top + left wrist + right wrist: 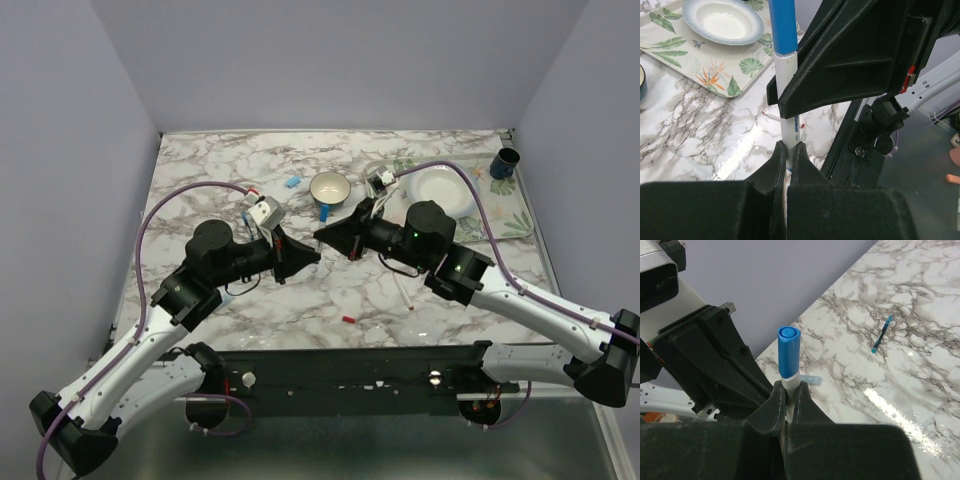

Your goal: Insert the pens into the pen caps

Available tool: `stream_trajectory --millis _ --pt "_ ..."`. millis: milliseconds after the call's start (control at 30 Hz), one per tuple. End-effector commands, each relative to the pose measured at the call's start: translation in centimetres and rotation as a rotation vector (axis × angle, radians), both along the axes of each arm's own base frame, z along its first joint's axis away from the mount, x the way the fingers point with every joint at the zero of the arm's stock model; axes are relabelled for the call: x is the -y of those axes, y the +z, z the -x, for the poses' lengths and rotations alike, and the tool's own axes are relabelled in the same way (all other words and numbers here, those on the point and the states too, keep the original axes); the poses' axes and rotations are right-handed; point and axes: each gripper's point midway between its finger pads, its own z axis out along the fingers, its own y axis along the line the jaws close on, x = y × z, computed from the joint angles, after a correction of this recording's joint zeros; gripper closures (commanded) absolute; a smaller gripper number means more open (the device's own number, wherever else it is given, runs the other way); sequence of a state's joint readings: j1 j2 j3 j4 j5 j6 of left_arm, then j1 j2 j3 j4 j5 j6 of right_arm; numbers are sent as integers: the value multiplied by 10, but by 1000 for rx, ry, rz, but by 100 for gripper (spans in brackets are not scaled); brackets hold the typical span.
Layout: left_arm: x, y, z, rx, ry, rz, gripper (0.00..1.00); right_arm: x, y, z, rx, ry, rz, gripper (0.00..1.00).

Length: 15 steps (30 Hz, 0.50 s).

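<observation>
Both grippers meet tip to tip over the middle of the table. My left gripper point(788, 146) point(312, 256) is shut on the lower end of a white-barrelled pen point(789, 100). A blue cap point(783, 25) point(789, 352) sits on the pen's far end. My right gripper point(791, 385) point(320, 236) is shut on the same white barrel just below the blue cap. Another white pen with a red tip point(403, 288) point(771, 116) lies on the marble. A red cap point(348, 320) lies near the front edge. A light blue cap point(293, 182) point(812, 380) lies further back.
A small bowl point(313, 187) stands behind the grippers, with a thin blue piece point(325, 211) point(882, 335) beside it. A leaf-patterned tray point(510, 222) point(715, 75) at the back right holds a white plate point(440, 190). A dark blue cup point(505, 163) stands at the far right corner.
</observation>
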State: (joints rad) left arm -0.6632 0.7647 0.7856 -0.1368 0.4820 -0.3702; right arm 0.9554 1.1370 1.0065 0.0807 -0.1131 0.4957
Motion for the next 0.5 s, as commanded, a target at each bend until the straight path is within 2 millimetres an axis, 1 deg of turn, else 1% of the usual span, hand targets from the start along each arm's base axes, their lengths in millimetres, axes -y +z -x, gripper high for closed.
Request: stream_trajectory --millis 0,33,67,133,167,233,267,367,433,467 --pt "2 4 1 36 -18 0 95 -8 18 10 16 57 -71 99" --pt "2 4 1 35 -18 1 90 -8 20 12 20 68 -74 99" --pt "2 4 2 34 -24 1 82 -9 21 14 20 75 -77 99" --pt "4 5 1 29 -27 7 74 -8 23 17 32 93 -88 99" --pt "4 6 2 26 -29 11 66 -8 23 18 35 99 -92 99" --pt "6 11 3 30 -39 27 62 -7 30 22 59 110 -115 99" --pt "7 13 5 35 -54 35 59 -6 28 23 59 113 -115 99" --pt "10 19 7 47 -73 58 54 -4 32 26 76 124 -130 99" --pt "11 21 8 49 -88 64 54 -3 37 29 91 139 -140 99" --pt "12 23 8 53 -92 67 56 -3 37 30 94 142 -141 99"
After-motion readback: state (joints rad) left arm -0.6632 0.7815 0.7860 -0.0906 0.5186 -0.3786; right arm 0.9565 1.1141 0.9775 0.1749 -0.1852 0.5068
